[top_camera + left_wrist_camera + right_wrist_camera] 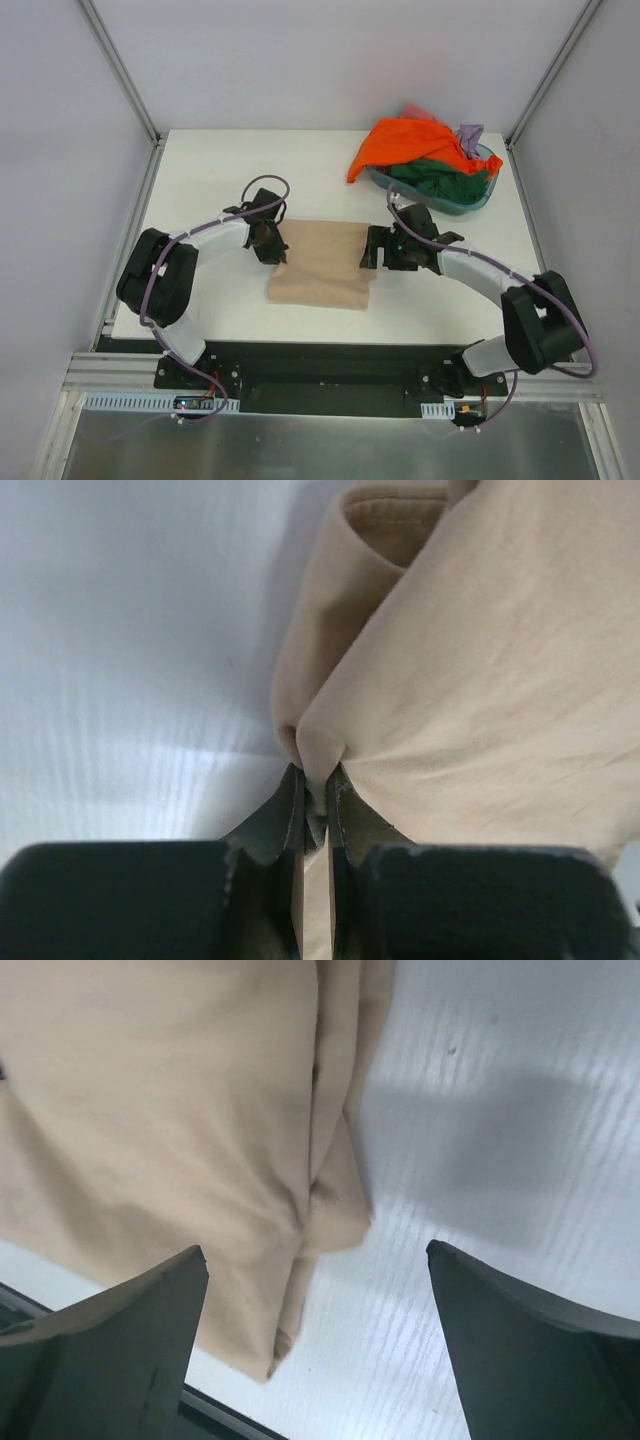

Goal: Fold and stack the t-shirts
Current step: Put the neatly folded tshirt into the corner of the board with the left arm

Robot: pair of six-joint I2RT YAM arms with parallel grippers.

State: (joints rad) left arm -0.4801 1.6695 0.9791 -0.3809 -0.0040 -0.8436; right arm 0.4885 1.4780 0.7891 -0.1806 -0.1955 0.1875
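A tan-beige t-shirt (322, 264) lies folded in the middle of the white table. My left gripper (270, 243) is at its left edge, shut on a pinch of the tan cloth (480, 680). My right gripper (372, 250) is at the shirt's right edge, jaws wide open and empty, over the shirt's corner (180, 1120) and bare table. An orange t-shirt (410, 142), a dark green one (440, 183) and a lilac one (470, 133) are heaped in the basin at the back right.
The teal translucent plastic basin (482, 197) stands at the table's back right corner. White walls and metal frame posts enclose the table. The table's near edge (130, 1360) shows in the right wrist view.
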